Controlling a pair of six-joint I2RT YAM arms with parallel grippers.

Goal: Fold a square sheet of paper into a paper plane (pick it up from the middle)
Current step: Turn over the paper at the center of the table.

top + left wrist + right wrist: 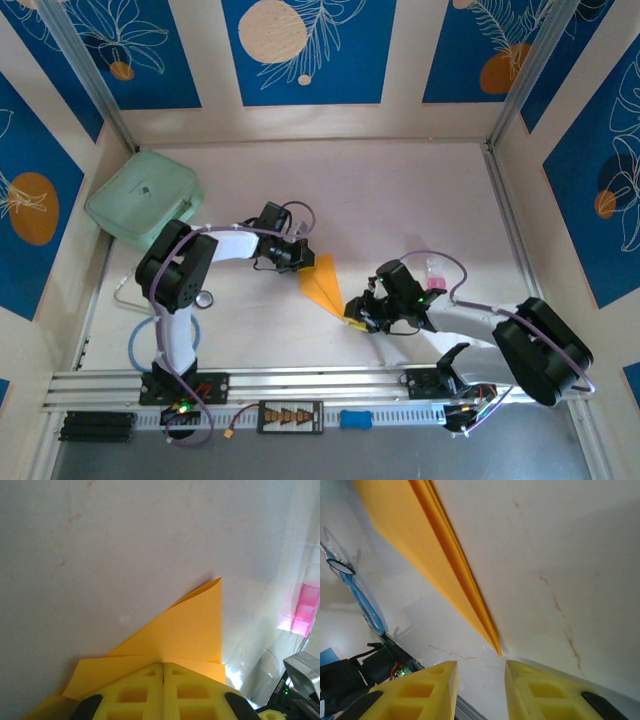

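Right gripper, nearest: jaws parted narrowly, gripping nothing, tips lying just short of the pointed nose of the paper plane. Plane: orange-yellow, folded to a narrow dart, flat on the white table between the two grippers. Left gripper, at the plane's wide end: jaws closed together, paper spreading from under the tips; pinched or merely pressed, cannot tell. Small pink object beyond the right gripper. Mint-green case, far left corner.

I am finding no readable text anywhere; the small mark on the mint-green case is looking too tiny and blurred to read.
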